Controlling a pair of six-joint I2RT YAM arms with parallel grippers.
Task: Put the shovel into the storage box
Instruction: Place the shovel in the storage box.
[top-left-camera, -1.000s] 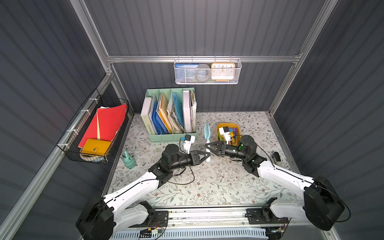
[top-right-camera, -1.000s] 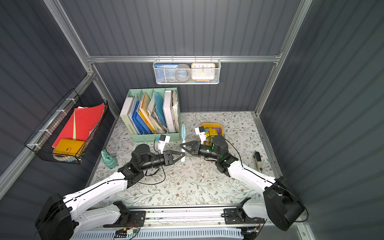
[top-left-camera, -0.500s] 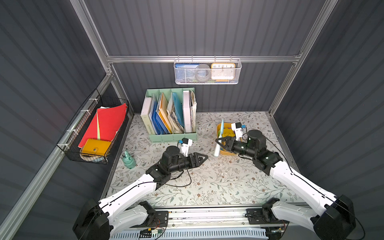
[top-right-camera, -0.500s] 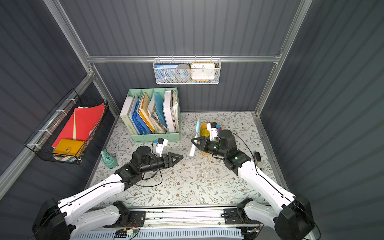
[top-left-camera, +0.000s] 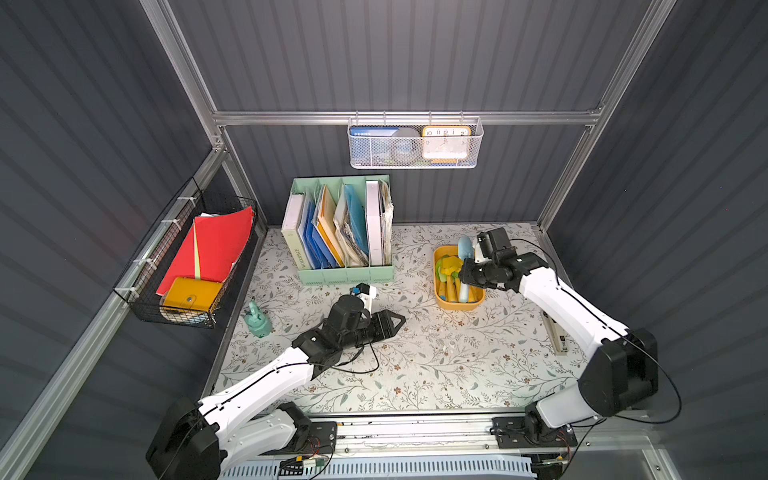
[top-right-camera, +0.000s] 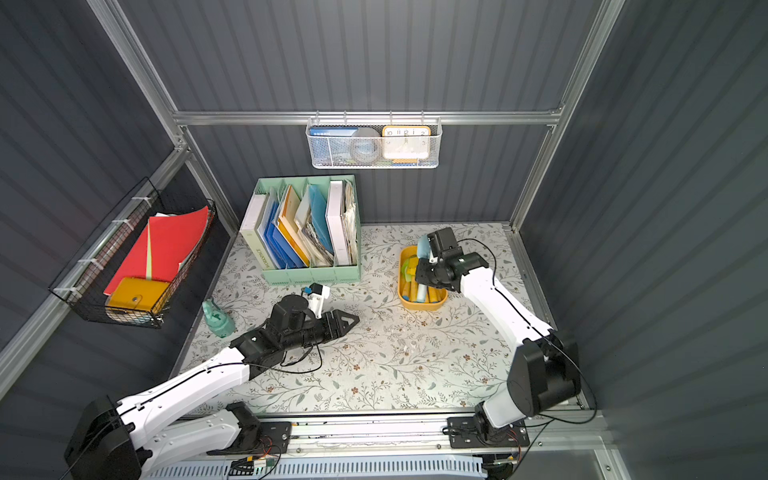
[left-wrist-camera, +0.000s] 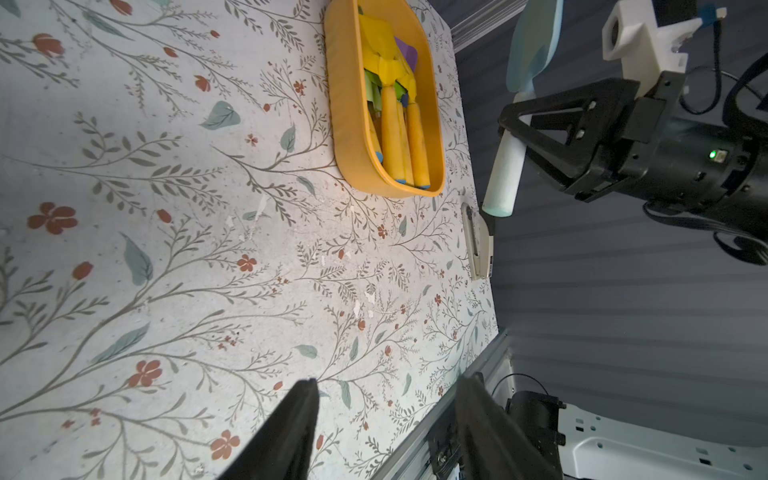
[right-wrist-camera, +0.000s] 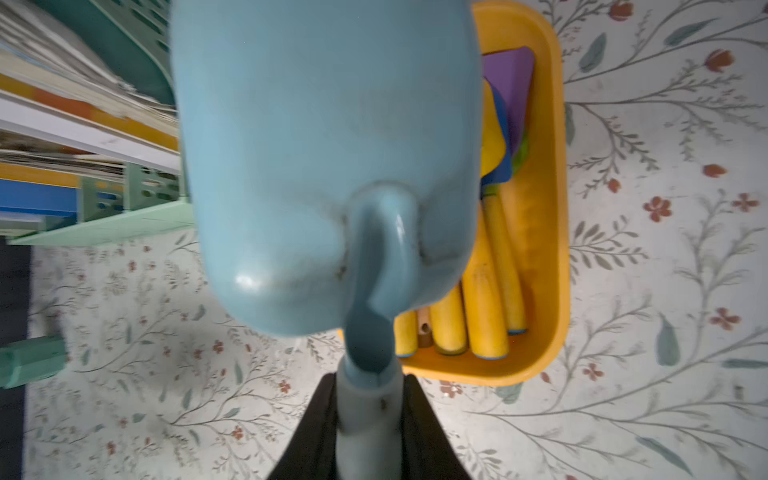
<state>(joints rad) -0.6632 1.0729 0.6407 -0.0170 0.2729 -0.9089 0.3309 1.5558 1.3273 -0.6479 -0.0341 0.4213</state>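
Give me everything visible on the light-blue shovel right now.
The shovel looks like one piece of smooth, pale blue plastic: a broad rounded scoop blade, a curved neck and a round, paler handle. The right end effector is shut on the handle just below the neck. The shovel is held in the air, tilted, with the blade end up and the handle end down toward the storage box. It touches nothing else and is not yet in the box.

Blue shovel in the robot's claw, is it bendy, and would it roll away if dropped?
Probably stiff: the shovel sticks straight out of the right gripper without drooping. Its round handle could roll, but the wide scoop would likely stop it quickly. It looks like smooth, shiny plastic, so probably light and a little slippery.
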